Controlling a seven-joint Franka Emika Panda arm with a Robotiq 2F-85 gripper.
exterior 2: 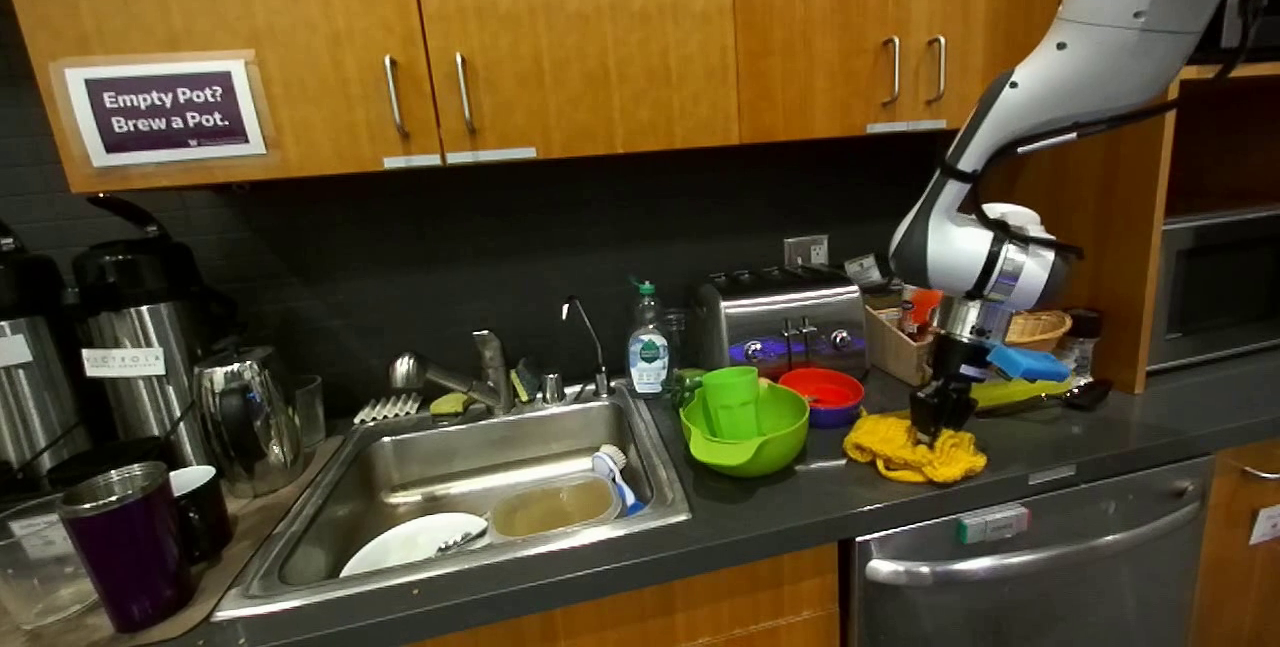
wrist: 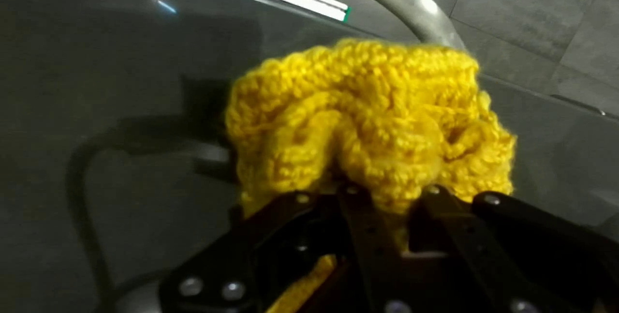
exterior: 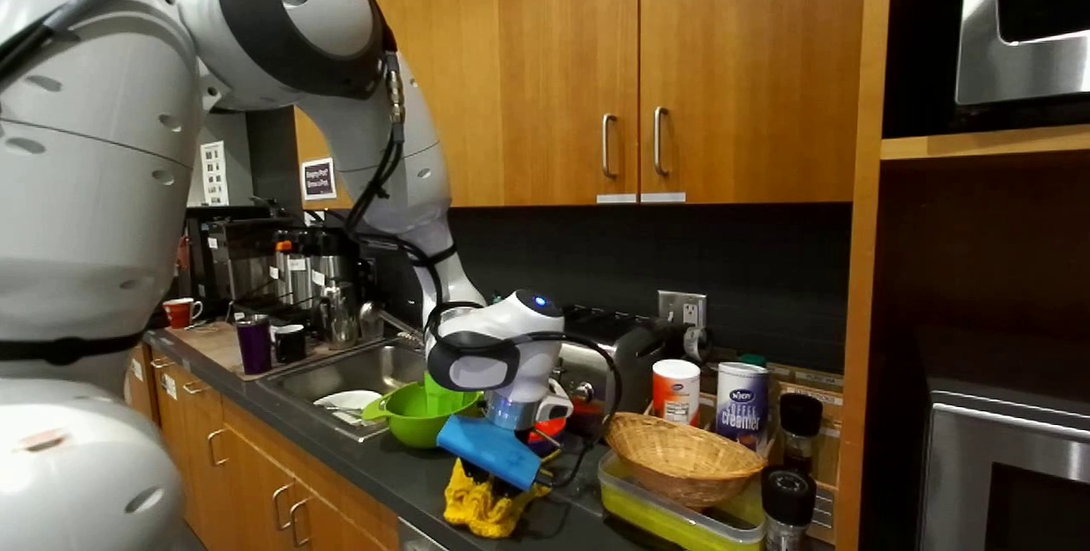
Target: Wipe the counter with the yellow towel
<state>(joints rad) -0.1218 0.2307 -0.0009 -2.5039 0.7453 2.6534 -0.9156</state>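
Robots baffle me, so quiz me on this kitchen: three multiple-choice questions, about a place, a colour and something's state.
1. Where is the green cup?
A in the sink
B on the toaster
C in the green bowl

2. What colour is the tumbler beside the black mug?
A purple
B white
C orange

3. How does the yellow towel look?
A spread flat
B bunched up
C hung up

1 C: in both exterior views it rises from the bowl.
2 A: its outside is purple.
3 B: the wrist view shows thick folds.
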